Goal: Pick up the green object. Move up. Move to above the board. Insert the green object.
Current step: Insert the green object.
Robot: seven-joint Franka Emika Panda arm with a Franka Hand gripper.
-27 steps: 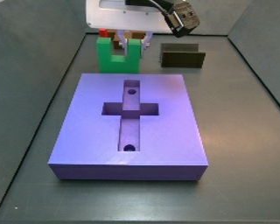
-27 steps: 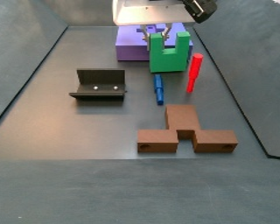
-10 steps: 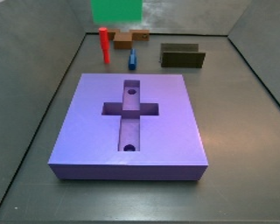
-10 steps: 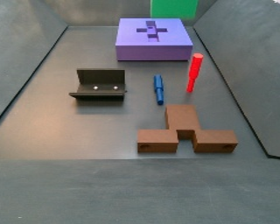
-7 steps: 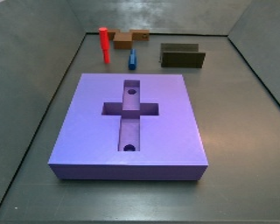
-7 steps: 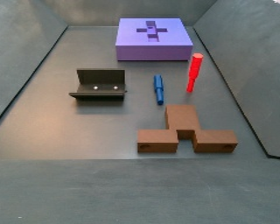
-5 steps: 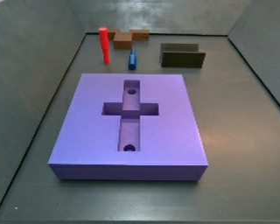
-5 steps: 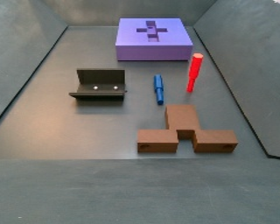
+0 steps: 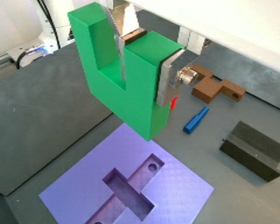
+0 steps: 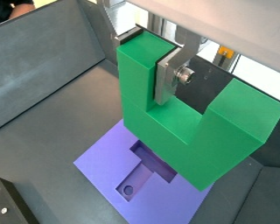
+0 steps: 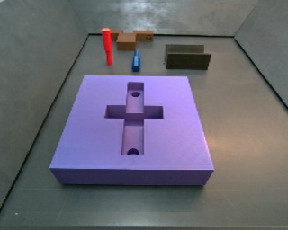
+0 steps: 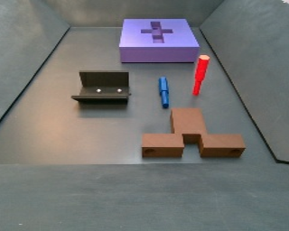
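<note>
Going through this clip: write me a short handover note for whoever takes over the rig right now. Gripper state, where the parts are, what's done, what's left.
Gripper: shut on the green object, raised above the board; it is out of frame in both side views.
Green object: held by one prong between the silver fingers, hanging clear of the floor.
Board: flat on the floor, its cross-shaped recess empty; in both wrist views it lies under the green object.
Done: pick-up and lift; the carry to above the board looks about done.
Left: line up with the recess, lower, insert, release.
Nearby on the floor: red peg, blue peg, brown block, fixture.
</note>
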